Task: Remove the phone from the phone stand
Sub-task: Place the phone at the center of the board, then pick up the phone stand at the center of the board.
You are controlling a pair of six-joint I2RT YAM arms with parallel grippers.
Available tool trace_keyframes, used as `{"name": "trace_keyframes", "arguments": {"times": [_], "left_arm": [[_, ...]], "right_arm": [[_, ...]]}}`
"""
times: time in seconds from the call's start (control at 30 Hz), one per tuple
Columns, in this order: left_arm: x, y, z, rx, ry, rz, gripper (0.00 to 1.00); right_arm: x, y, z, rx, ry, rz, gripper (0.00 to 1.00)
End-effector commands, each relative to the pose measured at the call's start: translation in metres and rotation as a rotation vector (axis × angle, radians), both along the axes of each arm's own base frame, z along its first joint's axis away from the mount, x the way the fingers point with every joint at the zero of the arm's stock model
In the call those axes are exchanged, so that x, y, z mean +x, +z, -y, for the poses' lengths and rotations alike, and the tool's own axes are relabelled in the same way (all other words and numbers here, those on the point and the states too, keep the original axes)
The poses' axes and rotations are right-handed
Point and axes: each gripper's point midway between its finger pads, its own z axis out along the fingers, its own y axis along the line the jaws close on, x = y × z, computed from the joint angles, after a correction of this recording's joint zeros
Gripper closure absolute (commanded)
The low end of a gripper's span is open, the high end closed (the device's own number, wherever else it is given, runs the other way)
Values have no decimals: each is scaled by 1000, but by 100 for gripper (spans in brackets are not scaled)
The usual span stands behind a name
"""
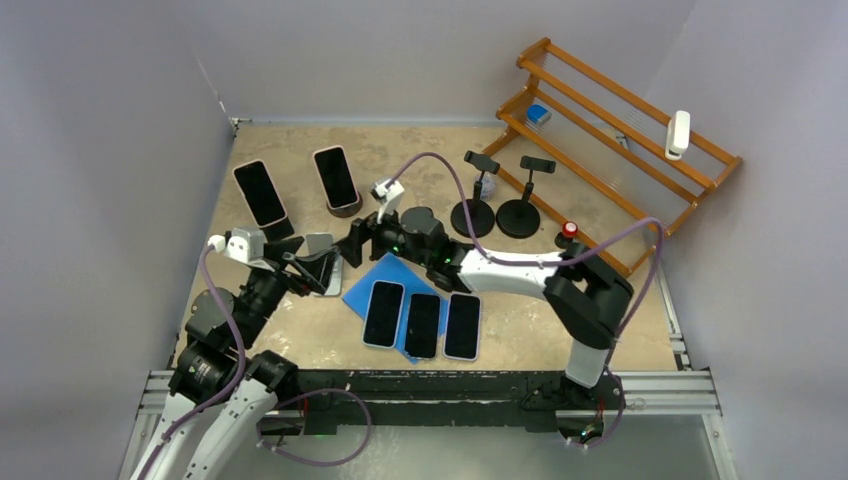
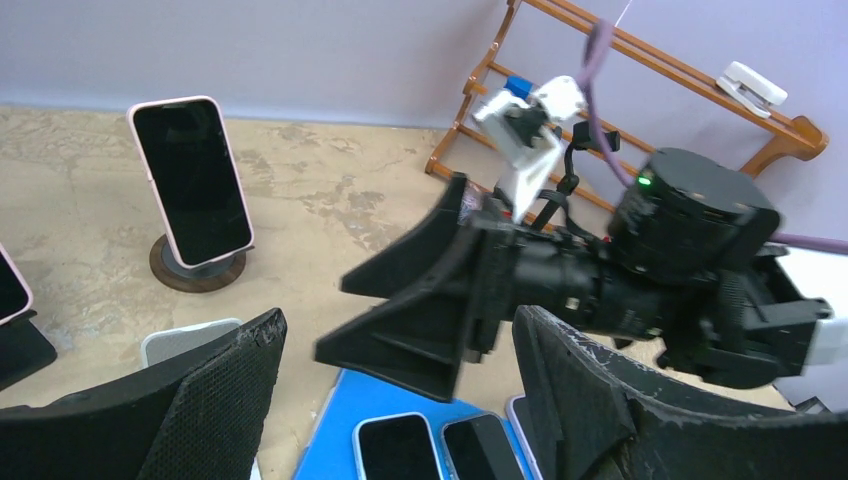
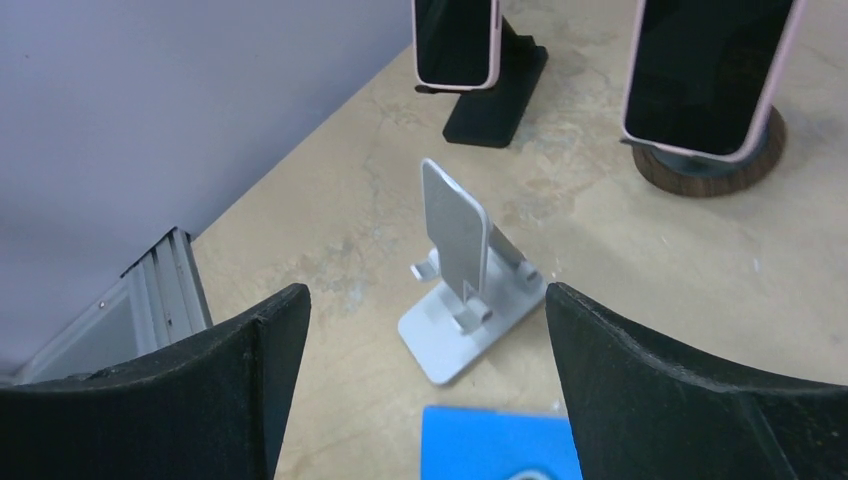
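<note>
Three dark-screened smartphones (image 1: 422,322) lie flat side by side on the blue rectangular mat (image 1: 362,288) near the front of the tan tabletop (image 1: 320,335), so those are off their stands already. Two more are still propped up at the back left. One is a pink-cased phone (image 3: 705,65) leaning on a round brown wooden stand (image 3: 712,168). The other, just left of it, is a light-edged phone (image 3: 457,40) on a black wedge-shaped stand (image 3: 500,95). Between the two arms sits a small silver folding metal stand (image 3: 465,290) with nothing on it, just beside the mat's left corner. Both grippers are gathered around that spot, facing each other. The left gripper (image 1: 318,268) has its fingers spread wide with nothing between them. The right gripper (image 1: 352,243) is the same, jaws apart and empty, and its wrist view looks across at the silver stand. Off to the right, two black round-based clamp holders (image 1: 473,216) stand side by side, both without phones. Behind them an orange-brown wooden rack (image 1: 600,110) runs along the right wall, with a small white object (image 1: 678,135) and a small blue one (image 1: 538,114) on its rails.
</note>
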Motion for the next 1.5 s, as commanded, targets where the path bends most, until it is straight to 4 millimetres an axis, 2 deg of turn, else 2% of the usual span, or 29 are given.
{"name": "trace_keyframes", "arguments": {"times": [0.0,0.2,0.43,0.63,0.8,0.87,1.0,1.1,1.4,1.47], "left_arm": [[1,12,-2,1,12,56,18],[1,11,-1,4,7,54,18],[2,9,2,12,-6,51,19],[2,9,5,14,-24,51,19],[2,9,5,15,-28,54,19],[2,9,5,15,-28,54,19],[1,9,5,15,-28,54,20],[2,8,6,16,-28,50,20],[3,7,6,19,-28,42,20],[3,7,6,17,-28,42,20]], "right_arm": [[4,27,-37,89,122,50,11],[17,4,-59,65,152,18,13],[24,-17,-79,25,186,-13,20],[31,-31,-83,10,185,-28,28],[37,-37,-86,6,199,-31,41],[37,-42,-87,-2,207,-34,40],[41,-49,-87,-10,202,-42,30],[41,-51,-88,-7,207,-41,30],[38,-61,-94,-10,250,-74,42],[36,-61,-95,-9,256,-75,48]]}}
